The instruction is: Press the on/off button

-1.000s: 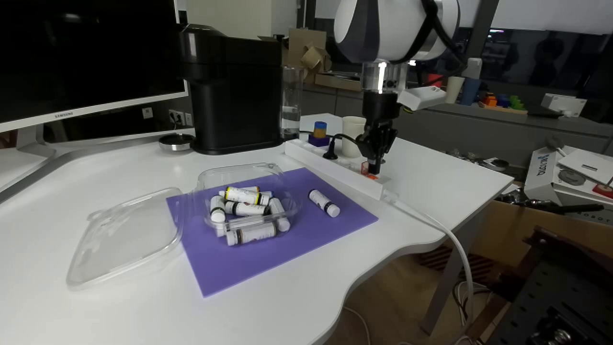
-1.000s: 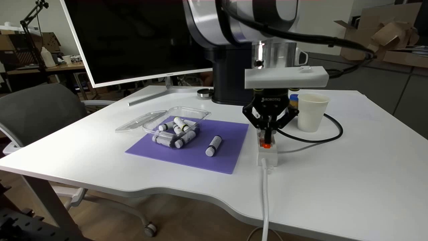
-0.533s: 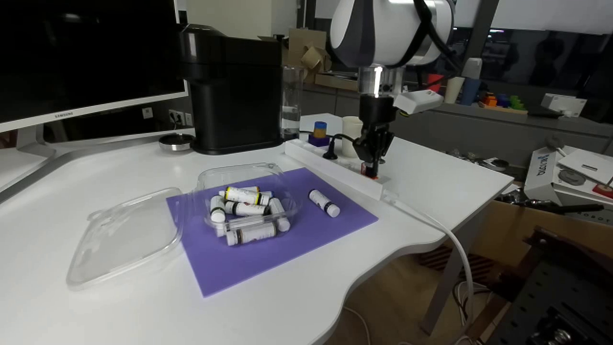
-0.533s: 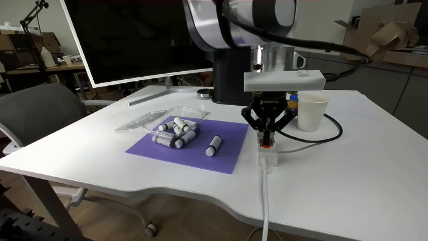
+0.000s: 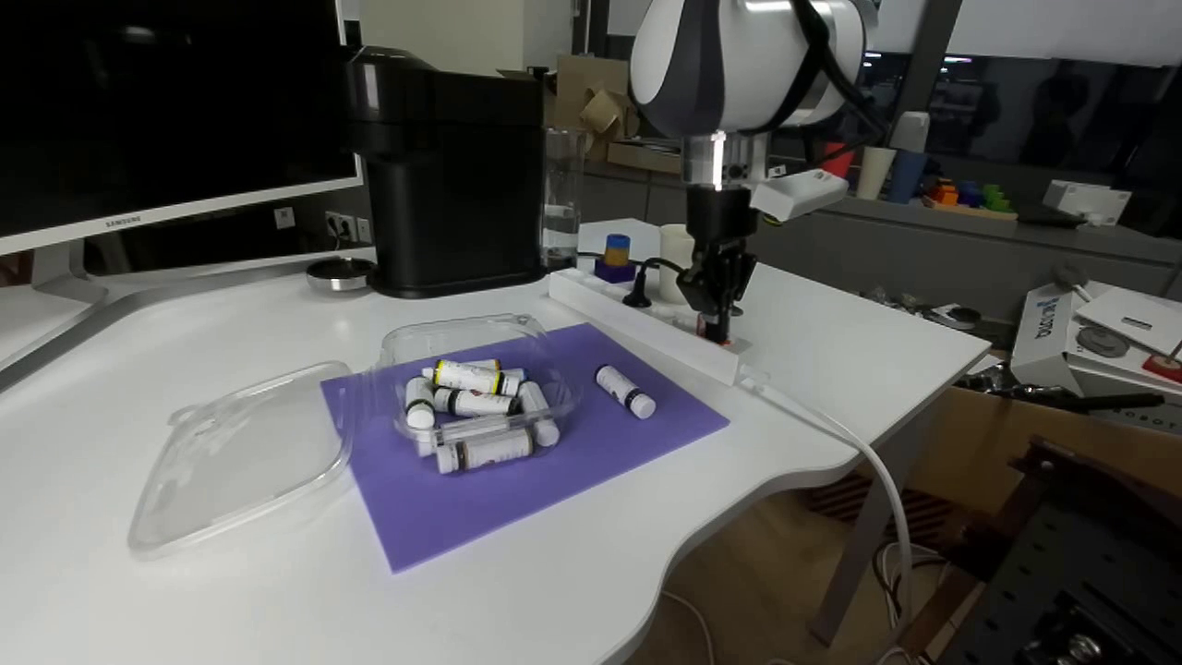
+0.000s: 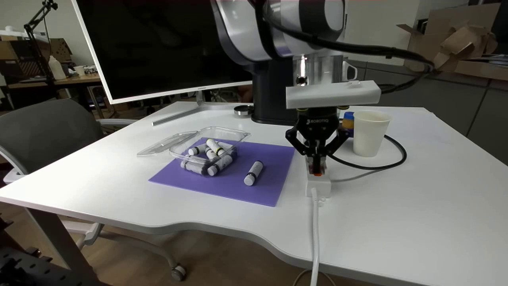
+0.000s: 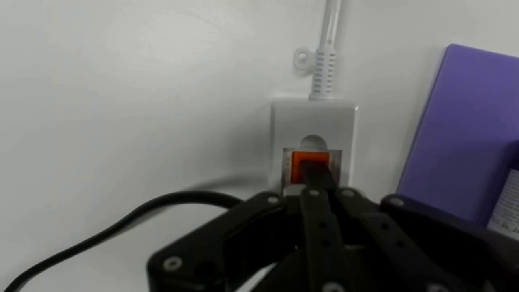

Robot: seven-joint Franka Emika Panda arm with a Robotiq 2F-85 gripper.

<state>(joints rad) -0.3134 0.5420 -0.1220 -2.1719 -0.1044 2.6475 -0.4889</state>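
The orange on/off button (image 7: 297, 167) sits in a clear-sided frame at the cable end of the white power strip (image 7: 313, 119). The strip also shows in both exterior views (image 5: 637, 323) (image 6: 318, 187). My gripper (image 7: 316, 165) points straight down with its fingers shut together and holds nothing. In the wrist view its tip covers the middle and lower right of the button. In an exterior view the gripper (image 6: 316, 169) reaches the button, of which a thin orange edge (image 6: 317, 174) shows. The tip seems to touch the button; the exact contact is hidden.
A black plug (image 5: 637, 294) with a cable sits in the strip. A pale cup (image 6: 370, 133) and a stacked colored toy (image 5: 616, 259) stand beside it. A purple mat (image 6: 266, 194) holds a clear container (image 5: 462, 332) of bottles and one loose bottle (image 6: 254, 173).
My gripper has moved down onto the button and slightly toward the mat side, staying shut. Less of the orange button shows now. The strip's cable end has shifted very slightly.
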